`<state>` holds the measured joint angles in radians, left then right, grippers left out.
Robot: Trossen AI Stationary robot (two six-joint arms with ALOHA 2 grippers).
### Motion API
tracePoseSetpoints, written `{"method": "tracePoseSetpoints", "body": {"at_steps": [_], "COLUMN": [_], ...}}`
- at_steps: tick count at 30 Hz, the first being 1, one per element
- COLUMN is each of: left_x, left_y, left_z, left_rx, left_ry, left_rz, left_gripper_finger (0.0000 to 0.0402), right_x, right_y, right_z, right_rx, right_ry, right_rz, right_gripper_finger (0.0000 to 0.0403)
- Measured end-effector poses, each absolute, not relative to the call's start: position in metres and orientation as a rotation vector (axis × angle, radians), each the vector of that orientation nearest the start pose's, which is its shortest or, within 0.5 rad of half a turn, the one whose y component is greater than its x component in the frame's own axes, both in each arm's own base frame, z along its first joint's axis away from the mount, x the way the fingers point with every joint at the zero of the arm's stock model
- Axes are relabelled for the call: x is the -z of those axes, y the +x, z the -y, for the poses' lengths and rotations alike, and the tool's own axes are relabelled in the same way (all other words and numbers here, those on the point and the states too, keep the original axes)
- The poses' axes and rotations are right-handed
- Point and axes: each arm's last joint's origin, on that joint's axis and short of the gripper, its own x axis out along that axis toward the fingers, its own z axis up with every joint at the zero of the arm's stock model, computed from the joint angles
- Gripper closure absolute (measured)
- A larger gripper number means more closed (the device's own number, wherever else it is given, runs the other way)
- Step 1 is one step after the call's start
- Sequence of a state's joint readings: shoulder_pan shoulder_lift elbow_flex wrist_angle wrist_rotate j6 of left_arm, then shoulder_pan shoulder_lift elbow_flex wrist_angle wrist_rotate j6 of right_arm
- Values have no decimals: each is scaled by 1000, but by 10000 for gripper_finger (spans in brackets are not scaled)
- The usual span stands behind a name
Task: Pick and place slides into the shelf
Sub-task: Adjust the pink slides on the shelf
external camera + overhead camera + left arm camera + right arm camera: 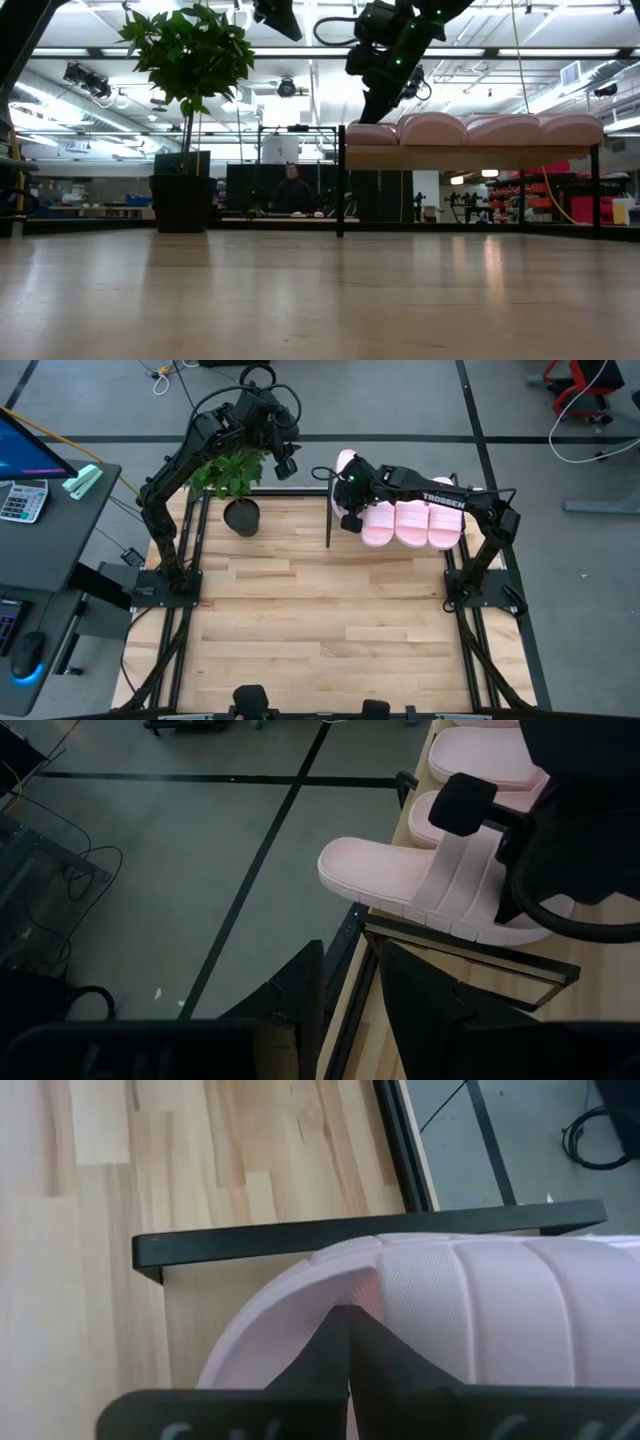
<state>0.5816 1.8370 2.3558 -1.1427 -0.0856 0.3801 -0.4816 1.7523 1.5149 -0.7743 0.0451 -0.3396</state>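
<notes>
A: Right tool (349, 1342): fingers pressed together, no gap showing. It sits on the leftmost slide (352, 488), at the front edge of the strap band, tips on the foam. Whether foam is pinched between them I cannot tell; it looks more like a closed tip resting on the strap.

B: And where is that slide?

A: On top of the shelf (470, 157), at its left end. It lies farther back than the other three slides (412, 523), and in the left wrist view its end overhangs the shelf's back edge, above the floor.

B: Risk?

A: Judgement only: any push from the closed tool toward the back could tip the slide off the shelf and off the desk (320, 620). A sideways drag could jostle the neighbour it lies against. If the strap is caught between the fingers, lifting away would pull the slide up with it.

B: Left tool?

A: Left tool (345, 990) is held high behind the desk's back edge, near the potted plant (232, 485), fingers narrowly apart, nothing between them.
</notes>
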Motion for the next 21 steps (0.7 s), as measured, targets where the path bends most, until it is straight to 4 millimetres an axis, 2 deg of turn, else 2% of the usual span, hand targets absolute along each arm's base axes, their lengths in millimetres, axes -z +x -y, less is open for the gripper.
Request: {"method": "tracePoseSetpoints", "body": {"at_steps": [14,21], "left_x": [-475,-474], "left_y": [292,291], "left_z": [-195,-194], "left_rx": [-517,-513], "left_ry": [199,194], "left_rz": [-728,-744], "left_gripper_finger": [294,294], "right_x": [-277,-290], "right_y": [323,317], "right_z": [172,166], "right_rx": [330,315], "right_ry": [-93,-113], "right_rz": [-1139,-1103], "right_gripper_finger": [403,381]}}
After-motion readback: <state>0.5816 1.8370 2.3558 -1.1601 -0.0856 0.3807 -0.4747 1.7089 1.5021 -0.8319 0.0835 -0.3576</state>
